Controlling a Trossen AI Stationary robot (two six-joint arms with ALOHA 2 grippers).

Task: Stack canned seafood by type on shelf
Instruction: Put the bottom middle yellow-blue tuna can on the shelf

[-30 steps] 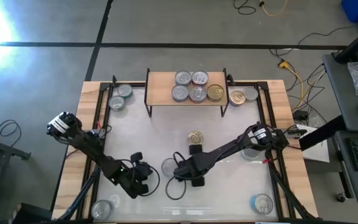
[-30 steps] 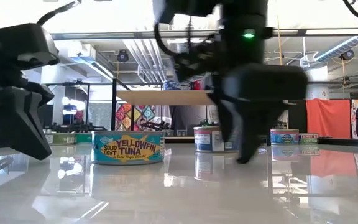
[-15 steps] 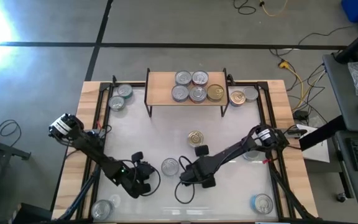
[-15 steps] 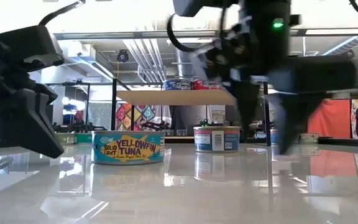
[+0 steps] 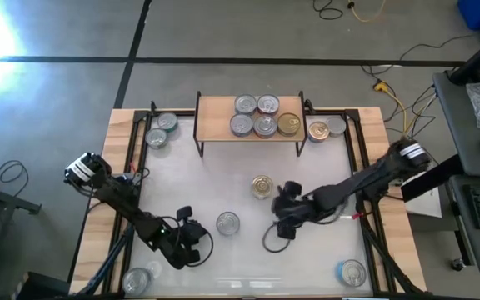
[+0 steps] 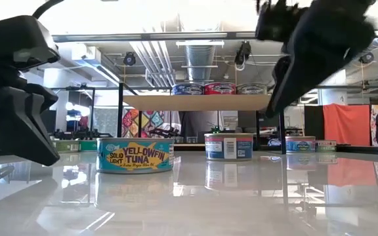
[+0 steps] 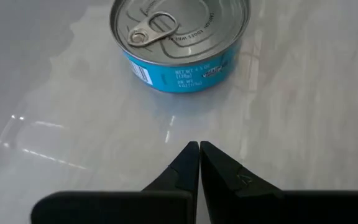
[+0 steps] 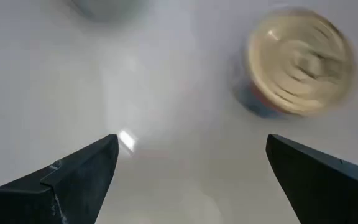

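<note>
So the tabletop (image 5: 223, 179) looks the same as it did a second ago, and the shelf (image 5: 215, 117) at its far edge carries the same five tins: four silver-topped ones and one gold-topped at the right end.

What did change is the right arm. It has swung away from the silver tin with the blue label (image 5: 227, 222) near the middle front and now sits further right, with the right claw (image 5: 283, 210) just beside the gold-topped tin (image 5: 262, 185). In the right wrist view that claw is spread wide with nothing in it, and the gold lid shows ahead of the fingers, blurred.

That probably means the gold tin is the next pick, likely to join the gold one on the shelf, though that's a guess.

The left claw (image 5: 188, 243) has barely shifted. It hangs low near the front, pinched closed on nothing, pointed at the blue-label tin.

Loose tins also sit at the tabletop's corners, untouched.
</note>
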